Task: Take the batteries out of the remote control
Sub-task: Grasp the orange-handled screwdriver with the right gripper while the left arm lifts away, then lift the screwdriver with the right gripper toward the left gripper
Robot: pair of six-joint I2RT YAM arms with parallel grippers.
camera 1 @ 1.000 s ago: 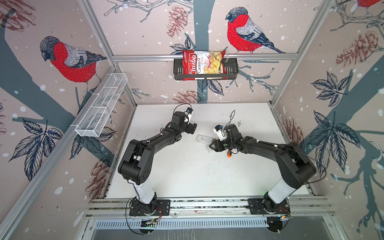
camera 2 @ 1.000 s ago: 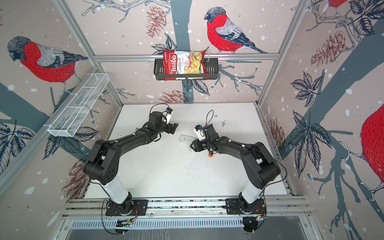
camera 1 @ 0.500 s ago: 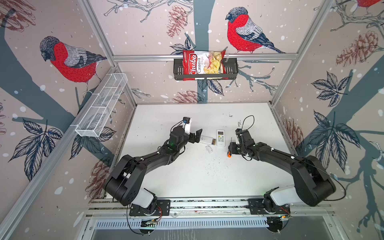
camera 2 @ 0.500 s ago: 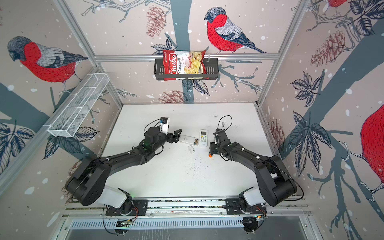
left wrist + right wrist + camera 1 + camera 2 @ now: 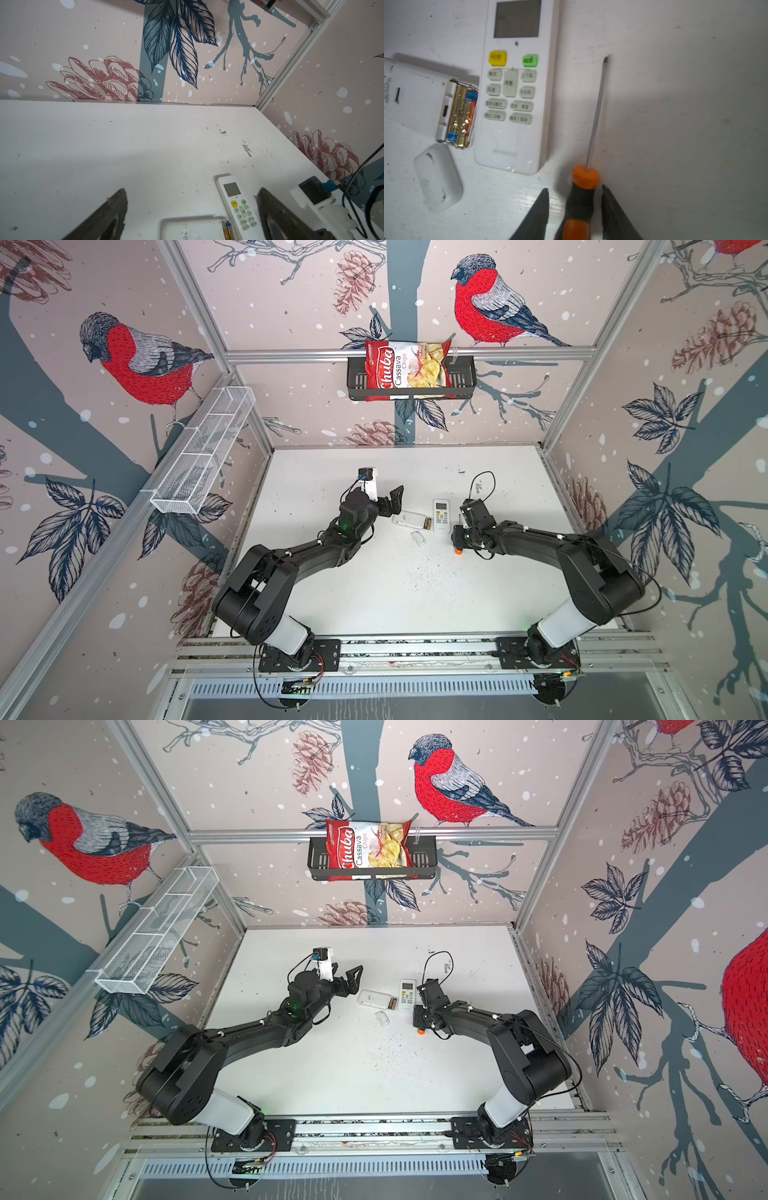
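The remote (image 5: 415,99) lies face down on the surface (image 5: 675,124), which turns its battery bay upward and within reach. Its cover (image 5: 438,176) lies loose just beside that end, so the bay stands open. The batteries (image 5: 462,112) sit side by side inside it, one gold and one showing orange-red. None is lifted out, so the unloading itself is not yet begun. A second remote (image 5: 512,93) lies face up close against the open end; I cannot tell whether the two touch. It crowds the bay on that side and probably limits where anything can get in. The screwdriver (image 5: 579,203) lies flat just beyond, blade pointing away from the right tool (image 5: 575,187). That tool's jaws straddle the black-and-orange handle with a gap showing beside it, so it is released, not clamped. Gripping the handle would likely leave the thin blade free to pry a cell up by its end. The left tool (image 5: 192,189) hangs spread wide and empty near the remote's closed end, seemingly placed to steady the body while the other arm levers.
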